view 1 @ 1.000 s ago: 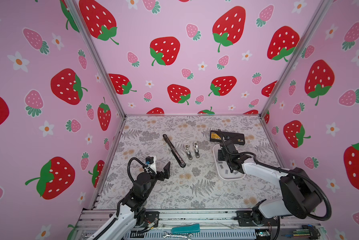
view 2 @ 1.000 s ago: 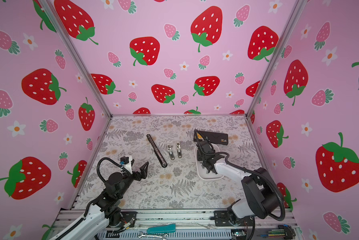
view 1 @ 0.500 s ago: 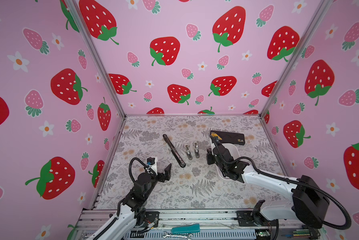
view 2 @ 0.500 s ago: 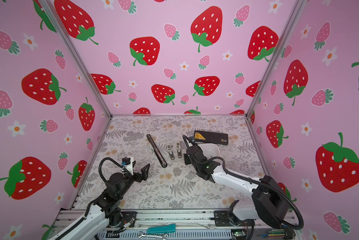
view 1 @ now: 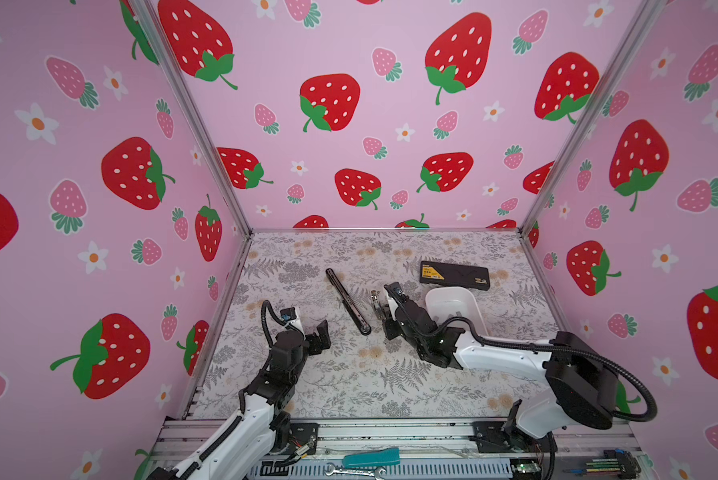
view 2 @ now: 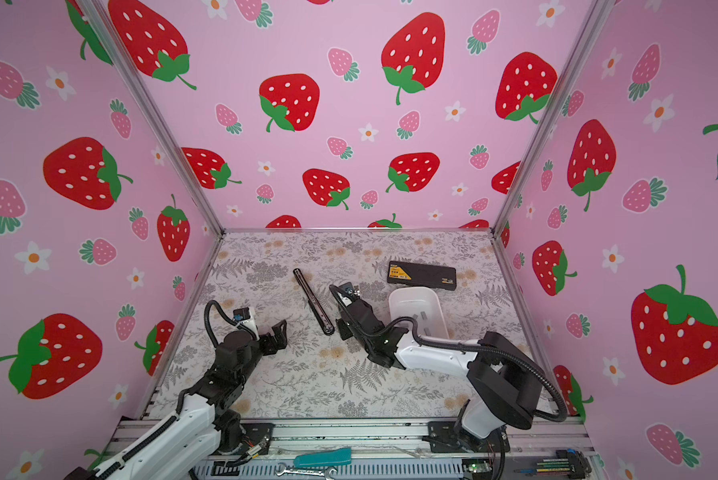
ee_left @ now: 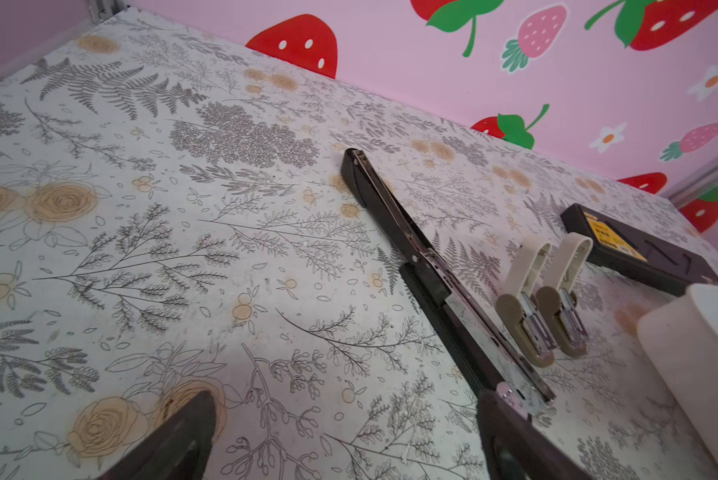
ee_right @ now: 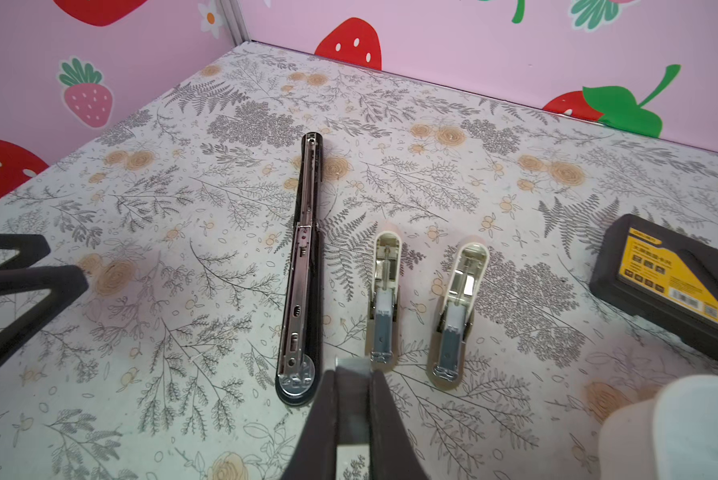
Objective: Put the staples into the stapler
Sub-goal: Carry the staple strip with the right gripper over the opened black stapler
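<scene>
Right claw (ee_right: 352, 376) shifted left; wrist view: staples (ee_right: 351, 368) gripped.

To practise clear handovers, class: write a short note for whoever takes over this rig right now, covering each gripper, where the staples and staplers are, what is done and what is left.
Left gripper: open, empty, hovering over the table beside the long black stapler, which lies opened flat.
Right gripper: shut on a staple strip, just short of a small beige stapler; its twin lies beside it, both open.
More staples lie in the white tray.
Done: one strip picked up.
Left: seat it in a stapler's channel, then close the stapler.
</scene>
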Robot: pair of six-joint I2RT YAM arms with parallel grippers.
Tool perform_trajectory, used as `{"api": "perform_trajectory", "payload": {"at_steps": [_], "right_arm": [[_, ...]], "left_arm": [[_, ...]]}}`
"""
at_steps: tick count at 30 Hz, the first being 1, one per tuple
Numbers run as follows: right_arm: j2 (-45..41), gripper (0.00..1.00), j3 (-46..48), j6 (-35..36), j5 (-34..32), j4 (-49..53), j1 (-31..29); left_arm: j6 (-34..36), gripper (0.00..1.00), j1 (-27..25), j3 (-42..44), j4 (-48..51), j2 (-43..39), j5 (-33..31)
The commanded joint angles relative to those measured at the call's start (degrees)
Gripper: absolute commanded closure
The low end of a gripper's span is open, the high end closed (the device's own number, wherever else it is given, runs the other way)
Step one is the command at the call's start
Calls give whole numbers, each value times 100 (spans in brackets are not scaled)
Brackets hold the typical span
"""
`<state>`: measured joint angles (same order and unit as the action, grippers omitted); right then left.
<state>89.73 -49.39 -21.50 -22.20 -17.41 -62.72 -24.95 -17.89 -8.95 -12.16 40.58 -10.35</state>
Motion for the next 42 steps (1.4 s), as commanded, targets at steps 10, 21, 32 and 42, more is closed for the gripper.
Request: {"api": "perform_trajectory", "payload": {"at_steps": [10,21,32,42], "right_arm": [[979,88,-797,-8,124,-52,-12],[1315,88,-1082,15,260,70,-12],[1728,87,-1426,49,411,239,-12],[2072,87,-1749,64,441,483,12]], "left_arm": [[-291,1,71,14,-120,-329,472],[-300,1,75,-157,-225,172,629],[-291,1,75,-151,-284,214,693],[-318,1,73,-150,-322,258,710]]}}
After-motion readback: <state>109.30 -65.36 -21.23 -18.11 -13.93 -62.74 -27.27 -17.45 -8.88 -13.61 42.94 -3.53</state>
